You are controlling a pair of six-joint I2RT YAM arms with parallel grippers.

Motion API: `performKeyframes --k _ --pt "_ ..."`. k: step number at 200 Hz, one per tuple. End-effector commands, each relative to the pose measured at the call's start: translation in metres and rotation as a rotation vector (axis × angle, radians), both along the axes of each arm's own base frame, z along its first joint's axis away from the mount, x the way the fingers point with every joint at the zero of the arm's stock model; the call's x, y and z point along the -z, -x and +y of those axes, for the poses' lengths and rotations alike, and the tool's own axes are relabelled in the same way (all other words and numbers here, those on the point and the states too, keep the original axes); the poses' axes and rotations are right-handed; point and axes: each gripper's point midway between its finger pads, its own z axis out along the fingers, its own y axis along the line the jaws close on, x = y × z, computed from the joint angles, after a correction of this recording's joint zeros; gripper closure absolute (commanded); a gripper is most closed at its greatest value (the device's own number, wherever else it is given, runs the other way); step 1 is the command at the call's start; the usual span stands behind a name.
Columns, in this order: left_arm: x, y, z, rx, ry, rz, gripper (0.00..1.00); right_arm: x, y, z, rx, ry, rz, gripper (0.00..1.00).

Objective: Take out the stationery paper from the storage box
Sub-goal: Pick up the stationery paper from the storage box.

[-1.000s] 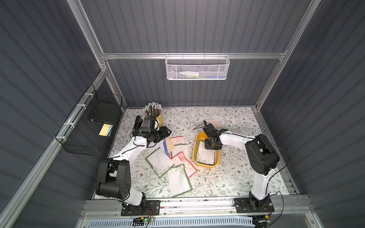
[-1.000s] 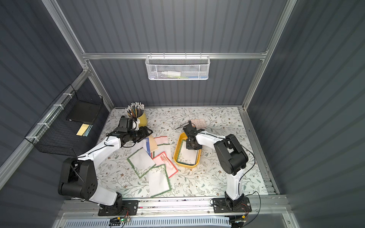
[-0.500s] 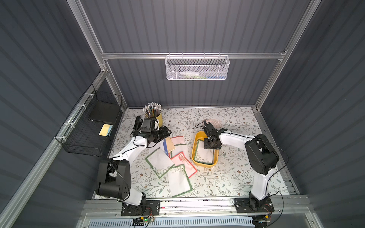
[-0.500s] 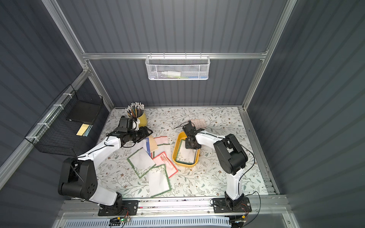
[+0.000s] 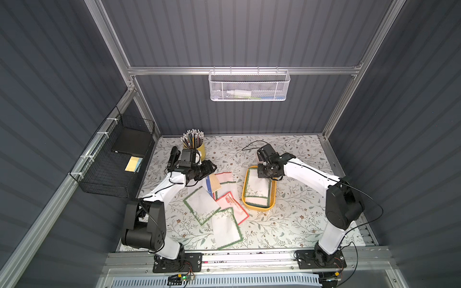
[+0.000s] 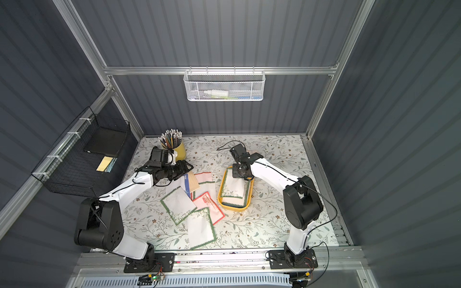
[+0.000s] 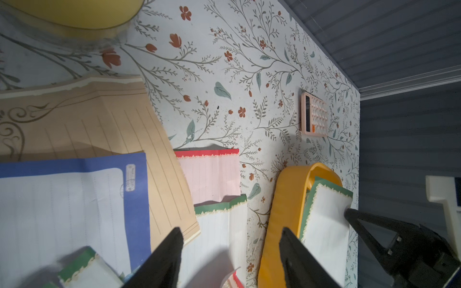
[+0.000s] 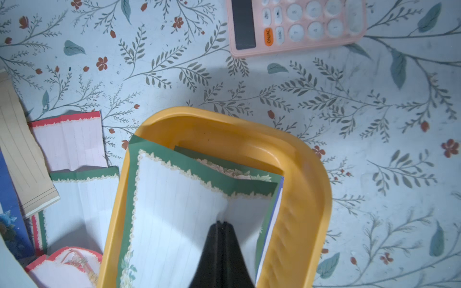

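The right hand is pressing its fingers together on the top sheet of the stationery paper in the storage box. The green-bordered paper is puckering into a ridge right at the fingertips (a real pinch, paper caught between the tips).

In both top views the yellow box is sitting just right of centre on the floral tabletop. The right hand is hanging over the box's upper end, so the sheet is running from the hand toward the lower end of the box. More paper is lying beneath it, with a blue edge peeking out along one side.

The left hand is hovering with its fingers spread and nothing between them. It is above the loose sheets left of the box: a tan sheet, a blue-bordered sheet and a pink sheet with a red edge. Lower in a top view, a green-bordered sheet, a red-bordered sheet and a second green-bordered sheet are lying fanned out, partly overlapping.

A pink calculator is lying beyond the box's upper end, apart from it. A pencil cup is standing at the tabletop's upper left.
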Motion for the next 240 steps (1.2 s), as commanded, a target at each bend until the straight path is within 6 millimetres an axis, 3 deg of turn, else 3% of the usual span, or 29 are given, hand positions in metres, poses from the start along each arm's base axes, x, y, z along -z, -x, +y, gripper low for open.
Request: performKeyframes --k 1,29,55,115,240 --pt "-0.009 0.002 -0.021 0.097 0.078 -0.028 0.35 0.000 0.007 -0.010 -0.001 0.059 0.021 1.00" --pt "-0.026 0.005 -0.045 0.219 0.212 -0.084 0.35 -0.015 0.004 -0.009 -0.009 0.044 -0.015 1.00" --pt "-0.033 0.005 -0.052 0.253 0.264 -0.106 0.36 -0.035 0.000 -0.007 -0.012 0.024 -0.050 1.00" --pt "-0.037 0.012 -0.073 0.326 0.355 -0.114 0.36 -0.071 -0.005 -0.008 -0.015 0.005 -0.118 1.00" --pt "-0.032 0.030 -0.138 0.492 0.437 -0.097 0.39 -0.089 -0.015 0.003 -0.044 -0.029 -0.162 1.00"
